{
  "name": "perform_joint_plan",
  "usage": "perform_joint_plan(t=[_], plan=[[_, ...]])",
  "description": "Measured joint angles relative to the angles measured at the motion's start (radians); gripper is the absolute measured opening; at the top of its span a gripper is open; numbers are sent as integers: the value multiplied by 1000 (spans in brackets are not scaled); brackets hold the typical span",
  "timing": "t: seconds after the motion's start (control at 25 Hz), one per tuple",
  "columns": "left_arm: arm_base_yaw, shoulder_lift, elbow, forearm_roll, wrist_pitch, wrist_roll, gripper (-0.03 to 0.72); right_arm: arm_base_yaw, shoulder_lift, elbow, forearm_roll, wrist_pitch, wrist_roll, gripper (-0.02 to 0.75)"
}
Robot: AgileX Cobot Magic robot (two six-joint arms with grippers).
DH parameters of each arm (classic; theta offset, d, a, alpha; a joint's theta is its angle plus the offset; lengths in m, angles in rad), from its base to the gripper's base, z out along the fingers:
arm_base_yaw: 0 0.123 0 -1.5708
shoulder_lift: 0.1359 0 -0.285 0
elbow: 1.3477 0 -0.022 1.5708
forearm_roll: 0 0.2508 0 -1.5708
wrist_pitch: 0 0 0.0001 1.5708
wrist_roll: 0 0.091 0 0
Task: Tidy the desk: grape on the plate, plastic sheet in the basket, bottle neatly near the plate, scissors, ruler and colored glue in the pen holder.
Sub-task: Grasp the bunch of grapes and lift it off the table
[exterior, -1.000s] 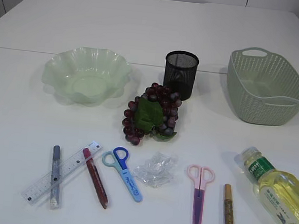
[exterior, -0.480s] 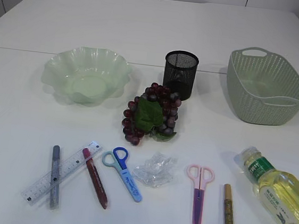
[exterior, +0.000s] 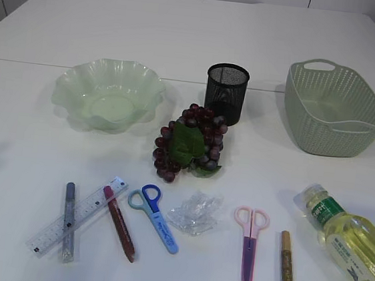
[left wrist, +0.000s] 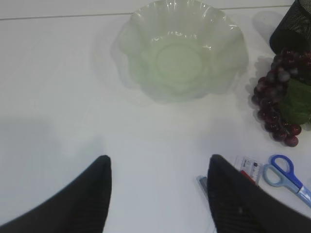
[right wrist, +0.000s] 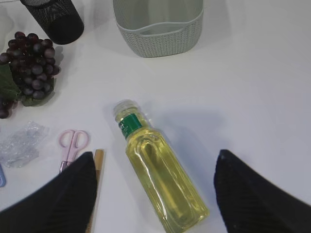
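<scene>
Purple grapes (exterior: 190,144) lie between the green plate (exterior: 109,92) and the black mesh pen holder (exterior: 226,91). Along the front lie a ruler (exterior: 89,212), grey (exterior: 68,218), red (exterior: 120,222) and gold (exterior: 287,268) glue sticks, blue scissors (exterior: 154,216), a crumpled plastic sheet (exterior: 197,212) and pink scissors (exterior: 250,244). The bottle (right wrist: 158,172) of yellow liquid lies on its side. My right gripper (right wrist: 155,155) hovers open above it, one finger on each side. My left gripper (left wrist: 158,165) is open over bare table, short of the plate (left wrist: 182,48). Neither gripper shows in the exterior view.
The pale green woven basket (exterior: 332,109) stands at the back right, and it holds nothing. White tabletop stretches behind the plate and basket, with a seam line running across at plate height.
</scene>
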Motion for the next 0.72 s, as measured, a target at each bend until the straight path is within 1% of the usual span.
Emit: perform_joint_plan(t=[0.12, 0.24, 0.32, 0.4, 0.48, 0.64, 0.72], plan=[[0, 122, -122, -51, 49, 70, 458, 0, 102, -51, 13, -4, 0, 584], [-2, 233, -244, -149, 113, 172, 457, 0, 186, -96, 17, -2, 0, 583], [-24, 304, -319, -197, 142, 225, 455, 0, 232, -116, 21, 3, 0, 584], [-63, 366, -399, -212, 160, 249, 444, 0, 274, -128, 37, 8, 0, 584], [-118, 436, -473, -217, 165, 255, 428, 0, 302, -128, 56, 19, 0, 584], [-231, 587, -633, -222, 169, 260, 419, 0, 323, -128, 62, 19, -28, 583], [-276, 666, -717, -222, 169, 260, 417, 0, 325, -128, 62, 17, -34, 584]])
